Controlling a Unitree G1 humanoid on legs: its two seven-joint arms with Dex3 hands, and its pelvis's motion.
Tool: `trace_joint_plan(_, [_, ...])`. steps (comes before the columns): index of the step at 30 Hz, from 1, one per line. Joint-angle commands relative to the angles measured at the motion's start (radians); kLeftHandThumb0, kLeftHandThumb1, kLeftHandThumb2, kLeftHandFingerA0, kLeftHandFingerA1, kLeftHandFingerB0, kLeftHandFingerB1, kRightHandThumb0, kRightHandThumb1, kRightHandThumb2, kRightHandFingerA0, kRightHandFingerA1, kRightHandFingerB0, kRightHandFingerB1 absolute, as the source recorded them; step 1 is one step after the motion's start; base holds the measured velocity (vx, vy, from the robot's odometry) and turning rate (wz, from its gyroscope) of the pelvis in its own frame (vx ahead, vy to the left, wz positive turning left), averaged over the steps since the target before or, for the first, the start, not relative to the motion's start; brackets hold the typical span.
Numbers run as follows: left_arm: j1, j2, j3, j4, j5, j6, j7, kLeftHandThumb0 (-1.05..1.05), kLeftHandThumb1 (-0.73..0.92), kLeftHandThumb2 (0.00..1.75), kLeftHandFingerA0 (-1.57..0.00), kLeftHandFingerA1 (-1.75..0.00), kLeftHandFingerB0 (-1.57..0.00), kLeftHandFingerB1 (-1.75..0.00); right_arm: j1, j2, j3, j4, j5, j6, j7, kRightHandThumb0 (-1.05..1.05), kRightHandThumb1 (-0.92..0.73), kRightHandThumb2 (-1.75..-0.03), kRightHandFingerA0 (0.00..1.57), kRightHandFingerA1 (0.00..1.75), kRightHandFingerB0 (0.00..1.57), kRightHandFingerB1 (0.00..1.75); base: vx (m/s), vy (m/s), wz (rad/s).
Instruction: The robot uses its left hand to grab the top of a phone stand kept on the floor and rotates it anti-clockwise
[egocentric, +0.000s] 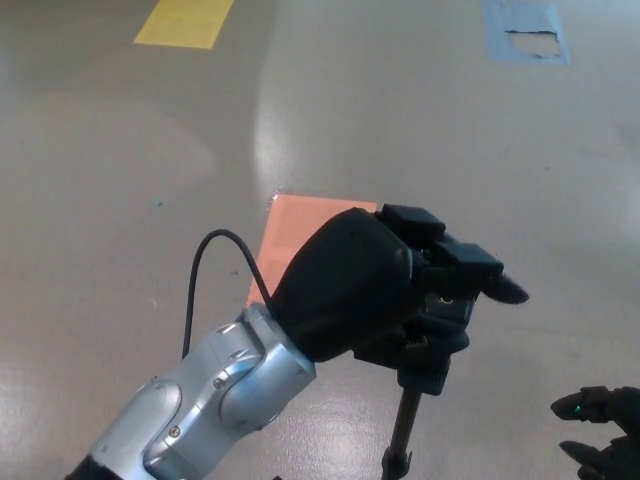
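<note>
The black phone stand (412, 415) rises from the floor at the bottom centre, its pole and head partly hidden. My left hand (385, 285) sits over the stand's top, fingers (470, 265) curled down around the head, so the hand is shut on it. The silver left forearm (205, 395) comes in from the lower left with a black cable looping above it. My right hand (600, 430) shows only at the lower right corner, away from the stand; a green light glows on it.
An orange square (300, 235) is marked on the grey floor behind the stand. A yellow patch (185, 20) lies at the top left and a blue one (525, 30) at the top right.
</note>
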Motion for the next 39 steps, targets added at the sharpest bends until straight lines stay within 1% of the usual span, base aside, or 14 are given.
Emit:
trace_joint_plan(1, [-0.003,0.003,0.023,0.006,-0.078,-0.018,-0.056,-0.26,0.69,0.62,-0.90,-0.46,-1.00,-0.52,-0.017,-0.009,-0.003,-0.005,-0.002,0.020,-0.001,-0.52,-0.78,-0.65,0.53,0.41,0.12,0.23,0.00,0.000,0.00])
trace_joint_plan(2, [-0.002,0.002,0.023,0.007,-0.083,-0.019,-0.060,-0.26,0.70,0.62,-0.91,-0.47,-0.99,-0.51,-0.019,-0.008,-0.002,-0.003,-0.003,0.021,-0.001,-0.61,-0.67,-0.88,0.47,0.52,0.07,0.34,0.00,0.000,0.00])
trace_joint_plan(3, [-0.002,0.002,0.024,0.008,-0.086,-0.020,-0.063,-0.26,0.70,0.62,-0.91,-0.47,-0.99,-0.51,-0.020,-0.008,-0.001,-0.002,-0.004,0.022,0.000,-0.61,-0.67,-0.88,0.47,0.52,0.07,0.34,0.00,0.000,0.00])
trace_joint_plan(4, [-0.003,0.002,0.026,0.010,-0.091,-0.021,-0.068,-0.26,0.69,0.61,-0.91,-0.47,-0.98,-0.50,-0.024,-0.009,-0.001,0.000,-0.005,0.024,0.001,-0.53,-0.79,-0.64,0.52,0.40,0.12,0.23,0.00,0.000,0.00])
trace_joint_plan(6, [-0.006,0.000,0.030,0.014,-0.103,-0.023,-0.075,-0.25,0.68,0.61,-0.90,-0.47,-0.96,-0.50,-0.030,-0.008,-0.002,0.000,-0.004,0.030,0.003,-0.61,-0.67,-0.88,0.47,0.52,0.08,0.34,0.00,0.000,0.00])
trace_joint_plan(8, [-0.006,-0.003,0.031,0.020,-0.117,-0.028,-0.081,-0.21,0.66,0.60,-0.89,-0.47,-0.97,-0.50,-0.032,-0.007,-0.003,0.002,-0.002,0.031,0.003,-0.53,-0.79,-0.64,0.52,0.40,0.12,0.23,0.00,0.000,0.00])
trace_joint_plan(16, [-0.010,-0.022,0.043,0.030,-0.211,-0.023,-0.144,-0.25,0.68,0.61,-0.96,-0.49,-0.94,-0.50,-0.047,-0.006,-0.005,0.011,0.000,0.029,0.004,-0.61,-0.67,-0.87,0.47,0.52,0.08,0.33,0.00,0.000,0.00])
trace_joint_plan(17, [-0.005,-0.038,0.048,0.030,-0.277,-0.006,-0.183,-0.33,0.58,0.84,-0.90,-0.64,-0.91,-0.67,-0.050,-0.007,0.000,0.010,-0.005,0.028,0.002,-0.61,-0.67,-0.88,0.48,0.52,0.08,0.34,0.00,0.000,0.00])
trace_joint_plan(21, [-0.001,-0.055,0.059,0.024,-0.356,0.024,-0.239,-0.19,0.71,0.62,-1.00,-0.49,-0.98,-0.53,-0.057,-0.007,0.002,0.015,-0.008,0.024,-0.001,-0.61,-0.67,-0.88,0.46,0.51,0.08,0.34,0.00,0.000,0.00])
trace_joint_plan(22, [0.006,-0.067,0.063,0.019,-0.402,0.050,-0.265,-0.13,0.73,0.62,-0.98,-0.49,-0.95,-0.53,-0.058,-0.006,0.002,0.017,-0.008,0.025,-0.002,-0.53,-0.79,-0.64,0.52,0.39,0.12,0.25,0.00,0.000,0.00])
trace_joint_plan(31, [0.031,-0.129,0.121,-0.079,-0.645,0.405,-0.428,-0.16,0.71,0.62,-0.95,-0.48,-0.91,-0.51,-0.076,-0.007,0.008,0.014,-0.013,0.029,0.003,-0.60,-0.67,-0.88,0.49,0.53,0.08,0.36,0.00,0.000,0.00])
trace_joint_plan(32, [0.031,-0.136,0.129,-0.088,-0.662,0.440,-0.437,-0.16,0.71,0.62,-0.95,-0.48,-0.91,-0.51,-0.078,-0.006,0.009,0.014,-0.013,0.030,0.004,-0.60,-0.67,-0.88,0.49,0.53,0.08,0.36,0.00,0.000,0.00])
trace_joint_plan(33, [0.029,-0.144,0.138,-0.094,-0.685,0.481,-0.449,-0.21,0.70,0.60,-0.96,-0.48,-0.91,-0.50,-0.080,-0.006,0.011,0.018,-0.016,0.027,0.003,-0.52,-0.82,-0.64,0.56,0.39,0.13,0.26,0.00,0.000,0.00])
trace_joint_plan(39, [0.027,-0.146,0.147,-0.090,-0.685,0.511,-0.471,-0.24,0.70,0.61,-0.97,-0.49,-0.89,-0.50,-0.081,-0.006,0.013,0.017,-0.018,0.026,0.001,-0.51,-0.81,-0.65,0.56,0.40,0.13,0.27,0.00,0.000,0.00])
